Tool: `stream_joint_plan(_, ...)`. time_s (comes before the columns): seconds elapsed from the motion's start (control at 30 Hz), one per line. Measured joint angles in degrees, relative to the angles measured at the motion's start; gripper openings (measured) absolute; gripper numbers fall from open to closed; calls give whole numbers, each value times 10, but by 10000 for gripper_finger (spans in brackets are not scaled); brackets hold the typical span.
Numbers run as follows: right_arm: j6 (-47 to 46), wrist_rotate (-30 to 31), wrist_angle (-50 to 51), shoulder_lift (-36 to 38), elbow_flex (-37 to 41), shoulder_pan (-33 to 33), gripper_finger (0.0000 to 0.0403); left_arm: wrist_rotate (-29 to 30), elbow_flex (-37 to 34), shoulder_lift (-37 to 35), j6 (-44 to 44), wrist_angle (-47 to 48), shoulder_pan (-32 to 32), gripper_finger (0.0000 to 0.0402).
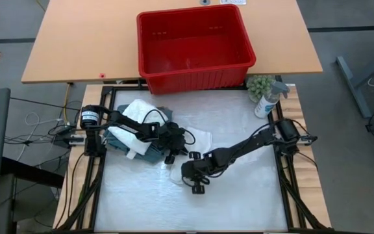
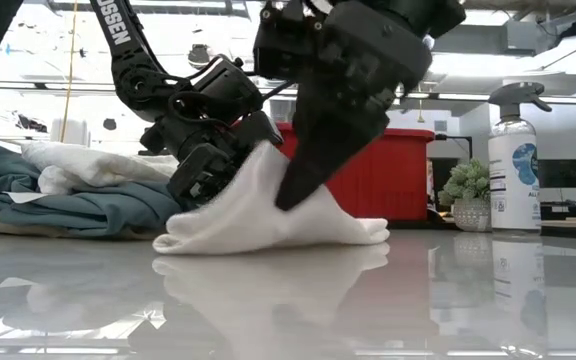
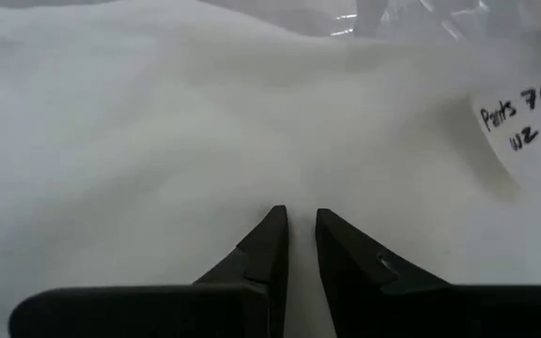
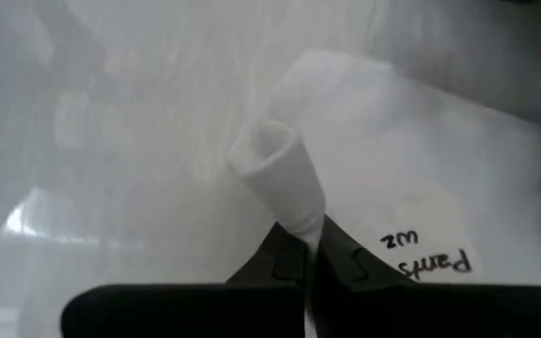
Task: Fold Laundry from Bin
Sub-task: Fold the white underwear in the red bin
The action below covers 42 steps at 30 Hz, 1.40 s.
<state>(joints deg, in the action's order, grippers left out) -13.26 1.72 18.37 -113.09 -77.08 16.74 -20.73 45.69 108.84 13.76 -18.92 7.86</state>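
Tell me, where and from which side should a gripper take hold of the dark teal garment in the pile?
Probably at the teal garment's loose folded edge, low at the pile's front, coming in level from the table's open middle. White cloth lies on its top, so a grip from above would likely catch that too.

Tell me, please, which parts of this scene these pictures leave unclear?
- High view: the left gripper and right gripper hide most of the soft white cloth garment.
- Left wrist view: handwritten tag is cut off by the edge.
- Low view: the bright red plastic bin is half hidden behind the arms.
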Motion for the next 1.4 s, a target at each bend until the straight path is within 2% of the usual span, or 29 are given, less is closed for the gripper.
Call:
stream_joint_plan(0.43,-71,-7,-119,135,138,-55,21,0,0,0,-12,-1,0,47)
stream_joint_plan(0.7,-88,-5,-141,154,194,-90,21,1,-1,0,-61,-8,0,47)
stream_joint_plan(1.03,-87,0,-168,154,205,-114,21,-9,-1,0,-100,-10,0,47)
stream_joint_plan(1.4,-62,13,-115,193,204,-148,21,-16,-1,1,-86,-9,-1,47)
